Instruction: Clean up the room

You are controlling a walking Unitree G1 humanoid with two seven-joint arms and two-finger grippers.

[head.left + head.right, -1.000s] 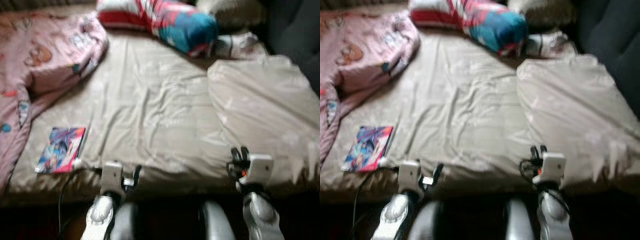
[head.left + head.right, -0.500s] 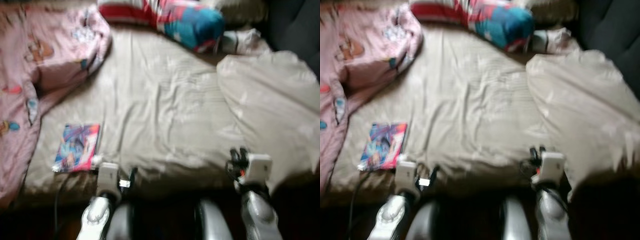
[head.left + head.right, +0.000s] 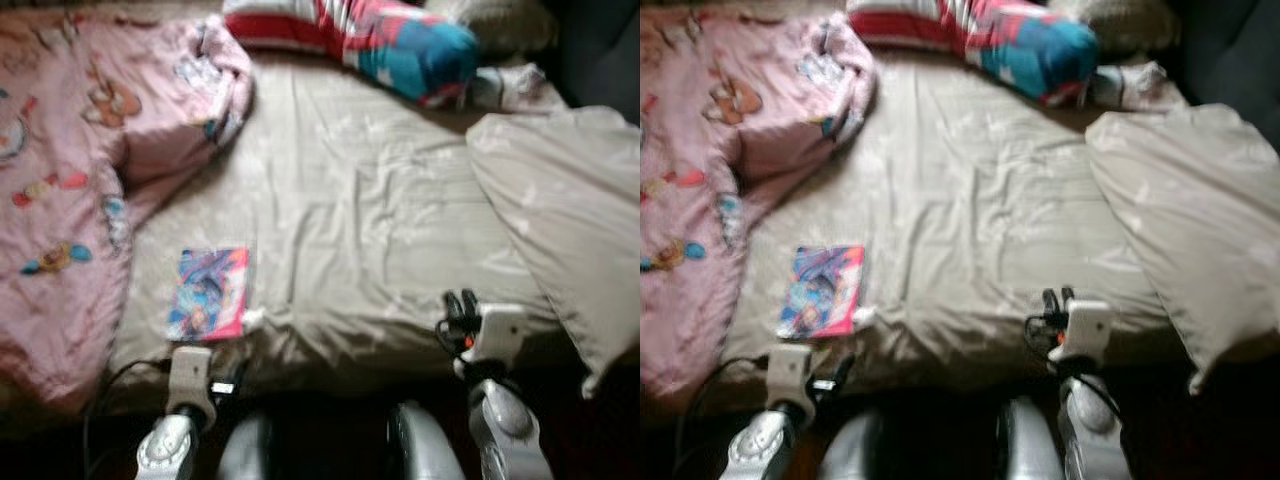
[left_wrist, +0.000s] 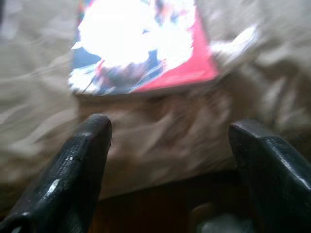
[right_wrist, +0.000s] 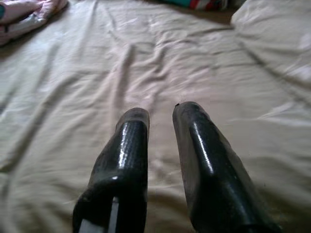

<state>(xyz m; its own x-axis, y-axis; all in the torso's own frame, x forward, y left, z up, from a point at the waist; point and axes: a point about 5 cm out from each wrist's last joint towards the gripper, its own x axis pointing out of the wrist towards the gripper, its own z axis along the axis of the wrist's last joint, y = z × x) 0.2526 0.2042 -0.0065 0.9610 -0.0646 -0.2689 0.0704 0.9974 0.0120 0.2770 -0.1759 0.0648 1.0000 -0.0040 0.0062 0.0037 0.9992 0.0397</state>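
Bed: a beige sheet covers it, rumpled; the landmark is the book.
Book: flat near the bed's front edge — probably the clutter to clear.
Blanket: pink blanket bunched just left of the book.
Pillow: striped pillow well beyond the book.
Left end effector: fingers spread wide, empty, lined up just short of the book.
Right end effector: fingers nearly together, empty — well right of the book.

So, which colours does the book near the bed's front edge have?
The book has a pink-red and blue cover with cartoon-like figures, clearest in the left eye view.
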